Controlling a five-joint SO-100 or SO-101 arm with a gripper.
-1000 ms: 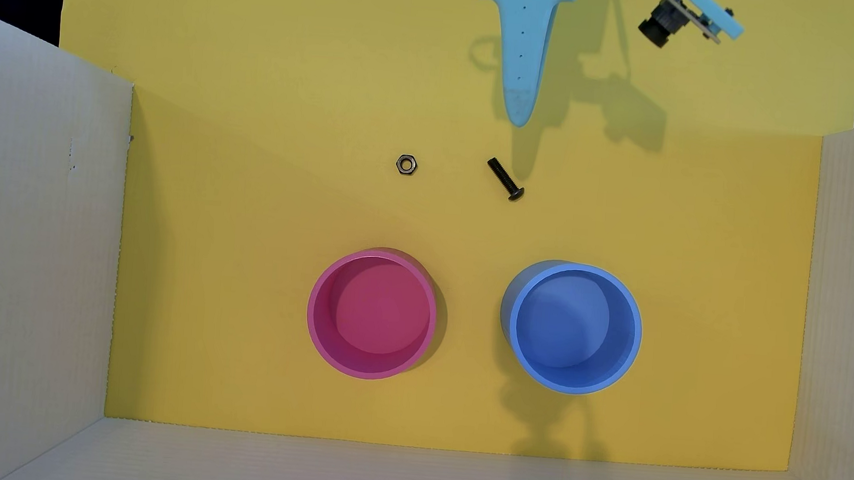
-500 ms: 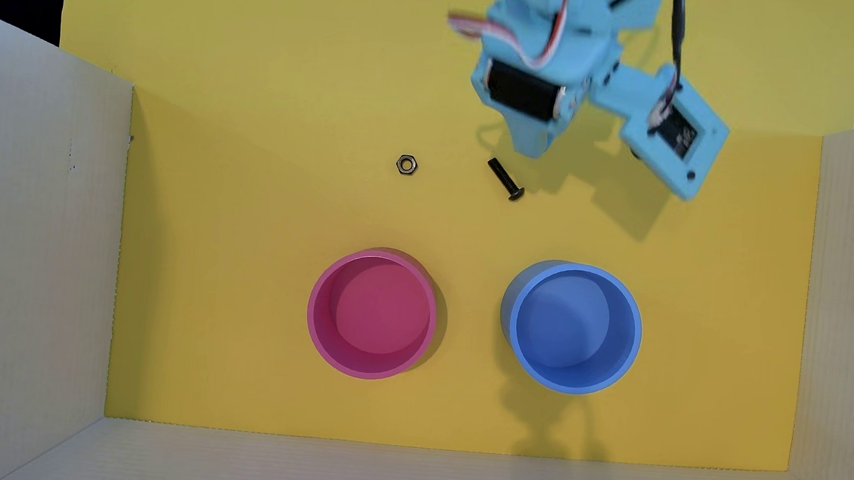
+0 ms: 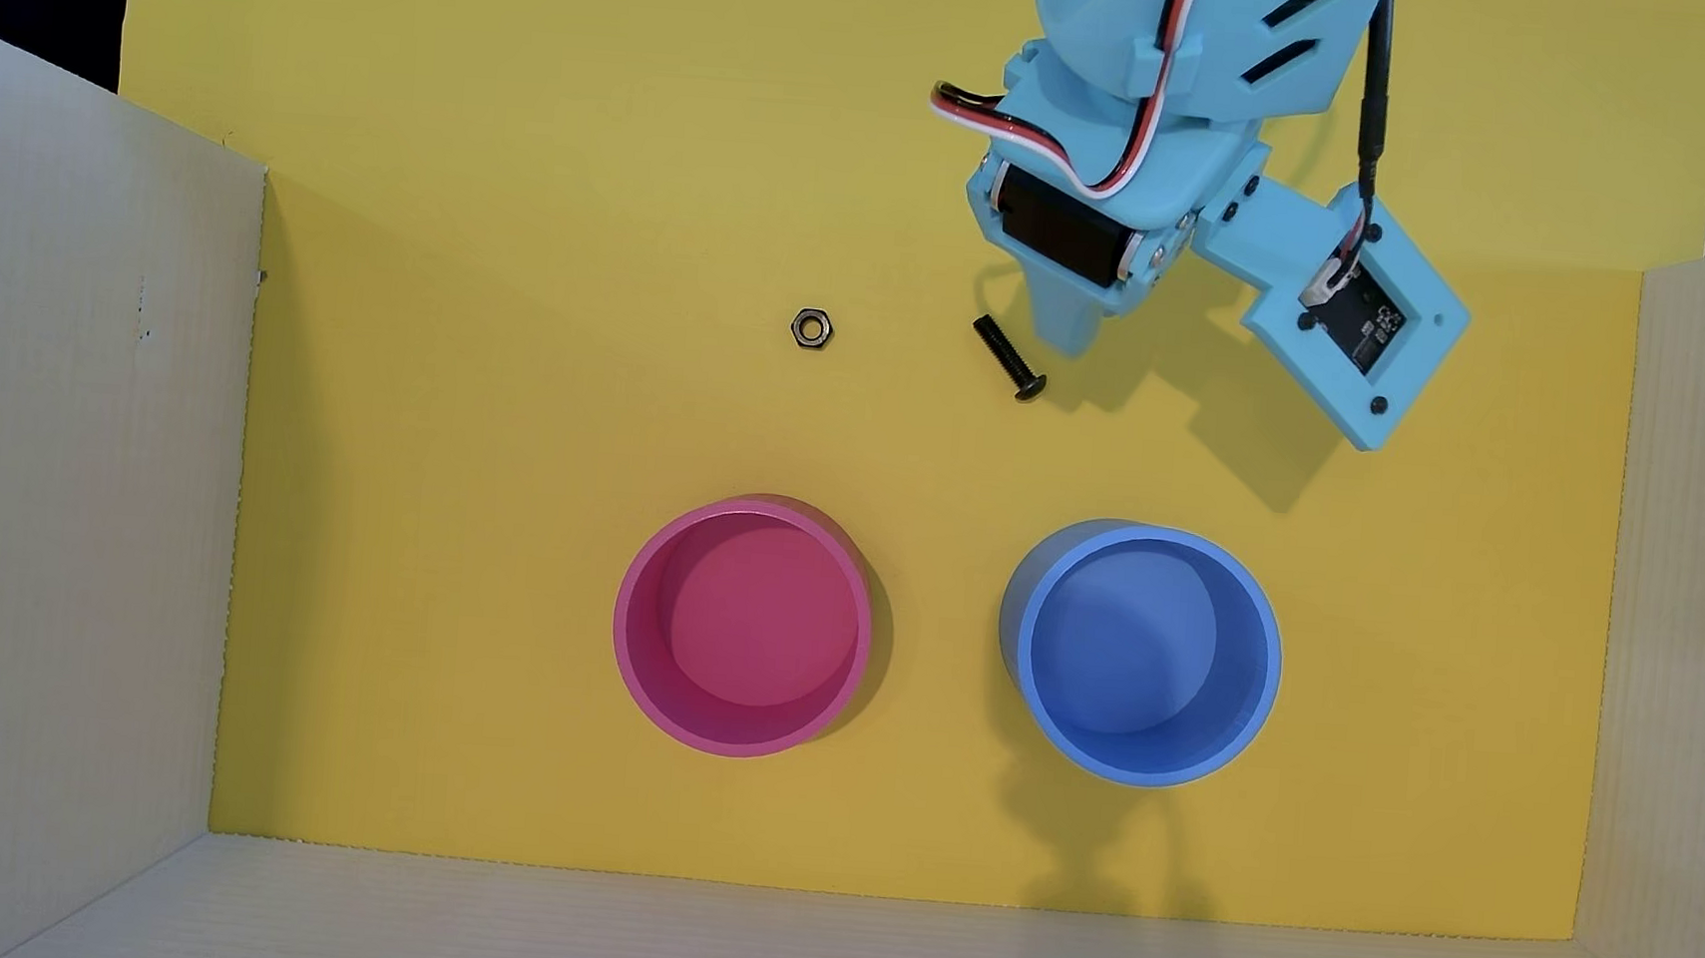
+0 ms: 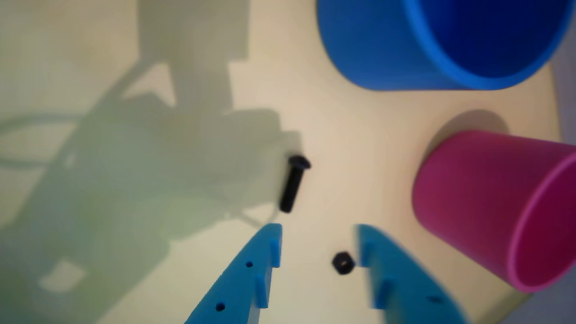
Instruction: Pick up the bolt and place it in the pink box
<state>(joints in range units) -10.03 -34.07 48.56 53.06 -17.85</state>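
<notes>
From the overhead view I have the round magenta plastic cup [image 3: 743, 625] at six o'clock, empty, the matching blue plastic cup [image 3: 1140, 653] just beside it at three o'clock. My light-blue two-finger gripper [image 4: 318, 238] hangs slightly open and empty (wrist view). The small black button-head bolt [image 3: 1009, 357] lies flat near its tip, untouched. I judge this the approach: next, straddle the shank, avoiding the dark hex nut [image 3: 811, 328].

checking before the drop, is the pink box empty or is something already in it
Empty. The overhead view looks straight into the pink box and shows only its bare bottom; the bolt lies on the yellow mat.
</notes>
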